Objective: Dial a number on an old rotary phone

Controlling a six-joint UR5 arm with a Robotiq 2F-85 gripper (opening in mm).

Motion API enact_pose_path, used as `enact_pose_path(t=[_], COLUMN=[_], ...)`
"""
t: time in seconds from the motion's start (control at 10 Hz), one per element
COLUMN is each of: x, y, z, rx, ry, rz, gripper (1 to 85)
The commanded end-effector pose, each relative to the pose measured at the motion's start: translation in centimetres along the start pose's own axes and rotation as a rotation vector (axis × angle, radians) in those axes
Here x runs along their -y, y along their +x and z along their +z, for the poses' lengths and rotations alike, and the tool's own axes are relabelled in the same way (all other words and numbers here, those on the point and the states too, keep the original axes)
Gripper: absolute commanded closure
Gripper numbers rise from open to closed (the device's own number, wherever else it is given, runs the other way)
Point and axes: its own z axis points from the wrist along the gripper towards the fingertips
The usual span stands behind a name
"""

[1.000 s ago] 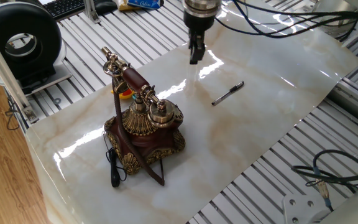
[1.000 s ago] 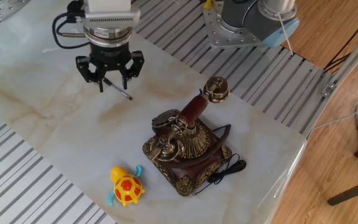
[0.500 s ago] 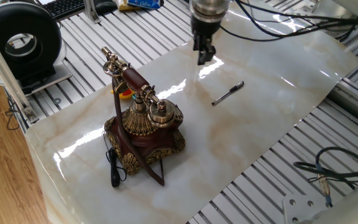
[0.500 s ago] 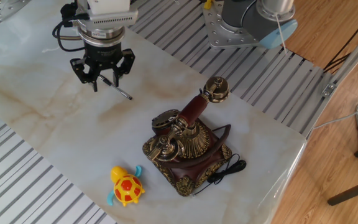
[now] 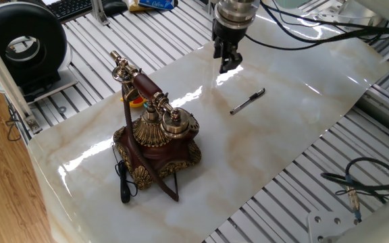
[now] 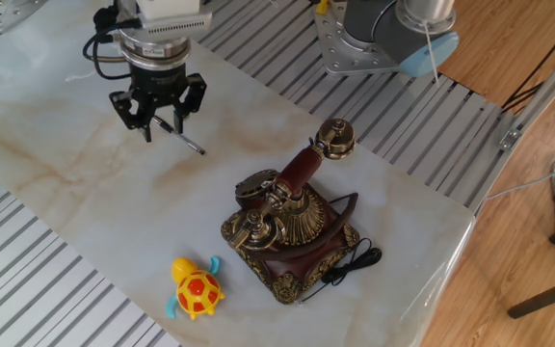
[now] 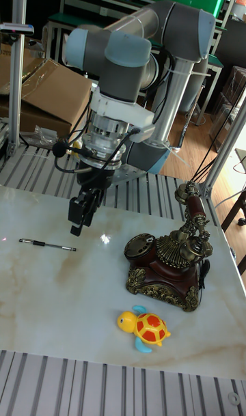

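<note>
My pincer [image 6: 158, 108] hangs above the marble top [image 5: 275, 145] with its fingers spread and nothing between them; it is near the slim pen [image 5: 248, 101] and well apart from the old rotary phone [image 5: 155, 131]; the phone stands upright toward the other end of the slab, its handset [image 6: 300, 170] resting in the tall cradle, its black cord [image 5: 123, 181] trailing off the base, and a small yellow toy turtle [image 6: 195, 288] lies near it; as I judge it, I am at the opening step, not yet at the dial; whether I am meant to take up the pen as a dialing stick I cannot tell; if so, my next move calls for lowering squarely astride its thin barrel and closing gently; otherwise I must cross to the phone and find the dial face.
</note>
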Motion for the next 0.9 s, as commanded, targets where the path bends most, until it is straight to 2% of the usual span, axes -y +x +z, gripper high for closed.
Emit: enact_pose_path(t=[0.0,0.1,0.2,0.4,0.6,0.8], x=[0.4,0.5,0.6,0.9,0.5,0.6], y=[1.8,3.0,2.2,1.4,0.7,-1.8], z=[1.0,2.3,2.2,2.2,2.1,-0.5], rx=[0.028,0.056,0.089,0.121,0.146,0.134], ry=[0.027,0.037,0.043,0.053,0.037,-0.001], rz=[-0.038,-0.052,-0.051,-0.027,0.021,0.06], gripper=[37.3,37.7,37.7,37.7,37.7,38.0])
